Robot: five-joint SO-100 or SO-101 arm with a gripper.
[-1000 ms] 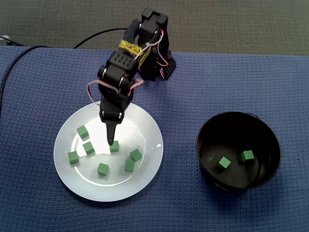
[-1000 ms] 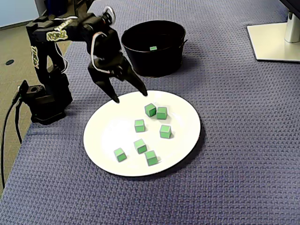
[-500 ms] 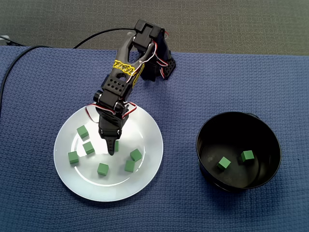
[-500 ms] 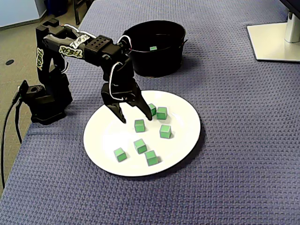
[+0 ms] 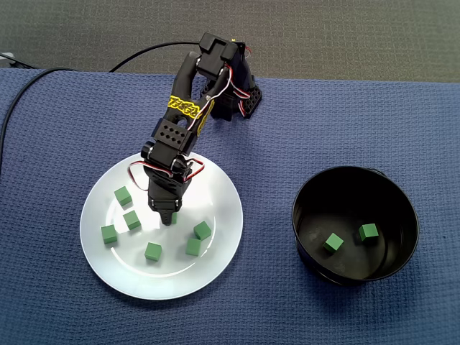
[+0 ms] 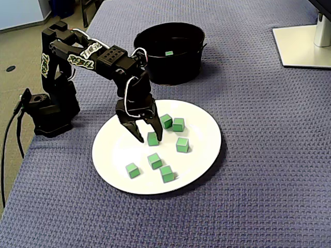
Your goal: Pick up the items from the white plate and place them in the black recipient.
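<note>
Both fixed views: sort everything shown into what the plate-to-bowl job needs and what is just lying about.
Job in hand:
- gripper, closing, astride one of the seven green cubes
- white plate holding those cubes
- black bowl with two cubes inside

Just lying about:
- white stand base, top right
- blue mat under everything

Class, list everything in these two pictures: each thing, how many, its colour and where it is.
cloth: one, blue, under everything.
plate: one, white, on cloth.
bowl: one, black, beside plate.
cubes on plate: seven, green, scattered.
cubes in bowl: two, green.
cables: two, black, at cloth's edges.
stand base: one, white, cloth's corner.
arm: one, black, base at cloth's edge.
gripper: one, black, closing, straddling a cube.
</note>
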